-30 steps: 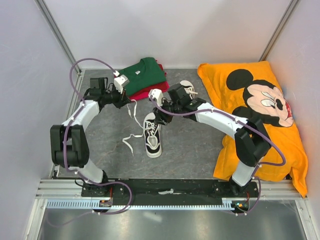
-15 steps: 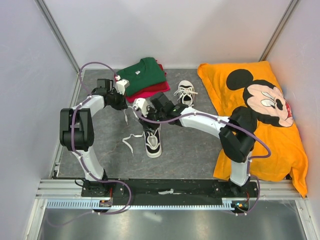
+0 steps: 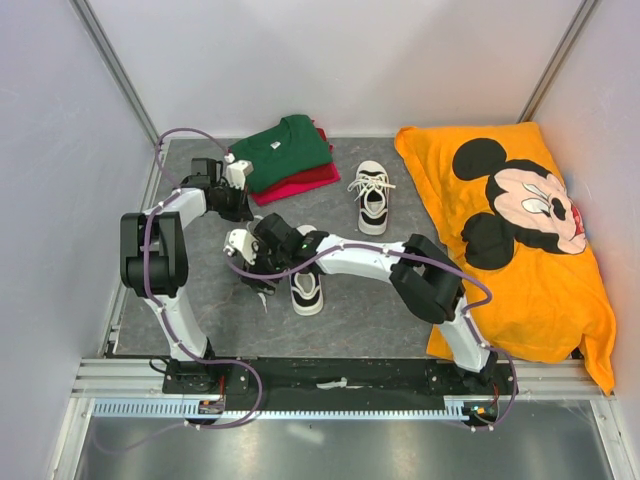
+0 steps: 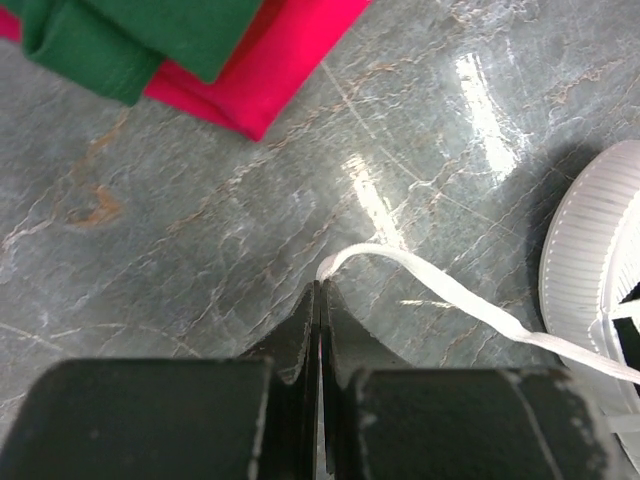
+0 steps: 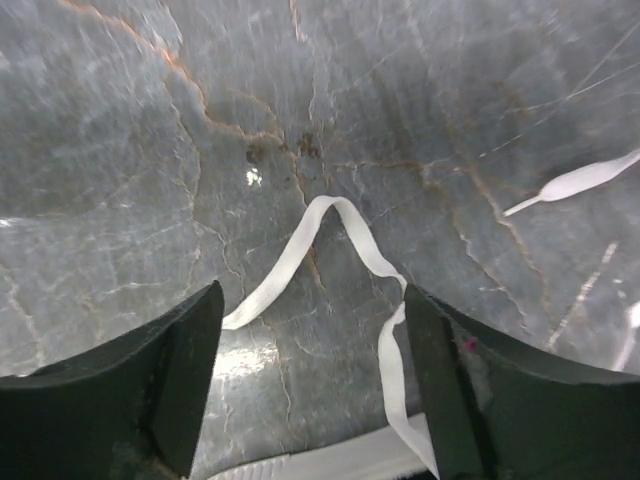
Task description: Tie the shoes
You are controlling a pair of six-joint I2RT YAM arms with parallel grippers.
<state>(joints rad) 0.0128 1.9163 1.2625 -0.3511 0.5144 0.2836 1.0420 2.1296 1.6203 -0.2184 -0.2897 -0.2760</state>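
The near shoe (image 3: 306, 286), black with white sole and toe cap, lies mid-table; the far shoe (image 3: 372, 195) lies behind it. My left gripper (image 3: 237, 203) is shut on one white lace (image 4: 430, 285), pinching it at the fingertips (image 4: 321, 285) short of its end; that lace runs right to the near shoe's white sole (image 4: 590, 270). My right gripper (image 3: 252, 262) is open, low over the floor just left of the near shoe. A loop of the other lace (image 5: 325, 215) lies between its fingers (image 5: 190, 350), untouched, with the shoe's sole (image 5: 330, 462) at the bottom edge.
Folded green (image 3: 285, 150) and red (image 3: 303, 182) clothes lie at the back, close to my left gripper, and show in the left wrist view (image 4: 130, 40). An orange Mickey Mouse cloth (image 3: 520, 220) covers the right side. A loose lace end (image 5: 580, 180) lies on the floor.
My right arm has swung left and nearer, from over the near shoe to its left side, jaws open. My left gripper has stayed near the clothes, holding the lace.
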